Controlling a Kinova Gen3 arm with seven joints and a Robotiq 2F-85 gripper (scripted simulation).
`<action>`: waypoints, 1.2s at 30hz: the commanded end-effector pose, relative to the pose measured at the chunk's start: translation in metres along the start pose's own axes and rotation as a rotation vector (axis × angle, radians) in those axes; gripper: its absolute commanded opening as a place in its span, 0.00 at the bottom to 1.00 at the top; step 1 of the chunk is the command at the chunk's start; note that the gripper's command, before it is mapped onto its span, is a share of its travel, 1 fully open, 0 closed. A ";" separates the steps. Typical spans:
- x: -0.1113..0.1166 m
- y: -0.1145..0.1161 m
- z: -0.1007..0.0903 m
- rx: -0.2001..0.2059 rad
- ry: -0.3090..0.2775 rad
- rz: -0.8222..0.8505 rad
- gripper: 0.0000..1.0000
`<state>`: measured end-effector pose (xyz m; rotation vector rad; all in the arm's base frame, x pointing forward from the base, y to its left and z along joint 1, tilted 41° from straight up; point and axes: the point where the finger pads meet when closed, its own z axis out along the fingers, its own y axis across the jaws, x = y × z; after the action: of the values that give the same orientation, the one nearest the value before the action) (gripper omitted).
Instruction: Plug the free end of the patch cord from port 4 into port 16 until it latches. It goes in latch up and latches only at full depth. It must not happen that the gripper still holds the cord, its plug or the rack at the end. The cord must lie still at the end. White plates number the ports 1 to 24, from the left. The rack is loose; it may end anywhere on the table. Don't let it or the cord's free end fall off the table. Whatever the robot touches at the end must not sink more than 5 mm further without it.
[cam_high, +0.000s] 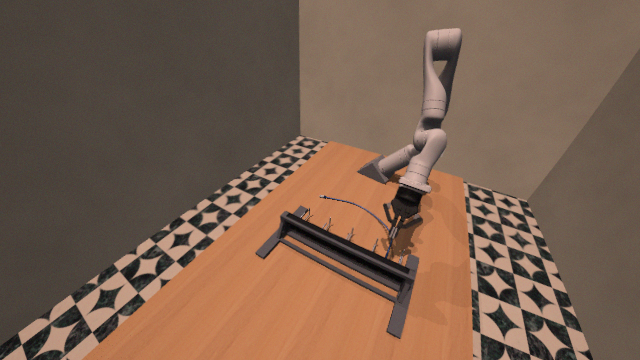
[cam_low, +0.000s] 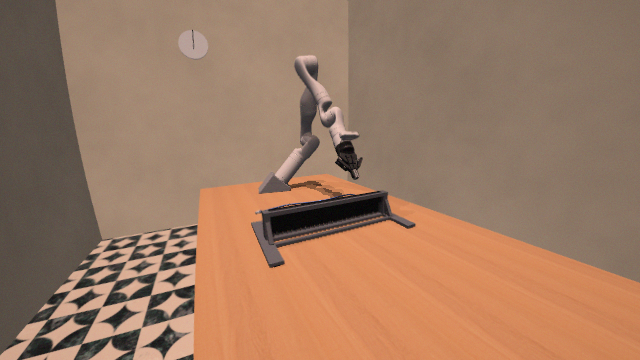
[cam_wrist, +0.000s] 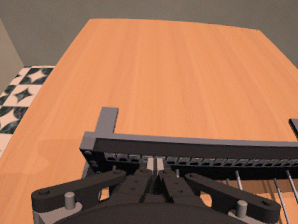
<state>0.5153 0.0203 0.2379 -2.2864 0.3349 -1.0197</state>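
Note:
The dark grey rack (cam_high: 345, 252) (cam_low: 265, 225) (cam_wrist: 200, 143) stands across the wooden table (cam_high: 250, 310) (cam_low: 400, 290). The blue patch cord (cam_high: 357, 207) leaves the rack near its end on the arm's side and arcs over the table behind it. The cord's free end (cam_high: 322, 196) lies on the table, apart from the rack. My gripper (cam_high: 394, 231) (cam_low: 354, 175) (cam_wrist: 154, 167) is shut with nothing between the fingers. It hangs just behind the rack, above the cord's plugged end and far from the free end. The port numbers are too small to read.
The arm's base (cam_high: 375, 170) (cam_low: 272, 186) stands at the table's far end behind the rack. Thin pins (cam_high: 351, 233) stick out from the rack's arm side. A checkered floor (cam_high: 150, 260) lies below both long table edges.

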 end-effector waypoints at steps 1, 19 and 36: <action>-0.003 -0.007 0.018 0.018 -0.008 -0.004 0.00; -0.004 -0.007 0.028 0.019 -0.009 -0.001 0.00; -0.006 -0.008 0.029 0.023 -0.015 0.005 0.00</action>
<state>0.5310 0.0418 0.2249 -2.2680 0.3270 -0.9931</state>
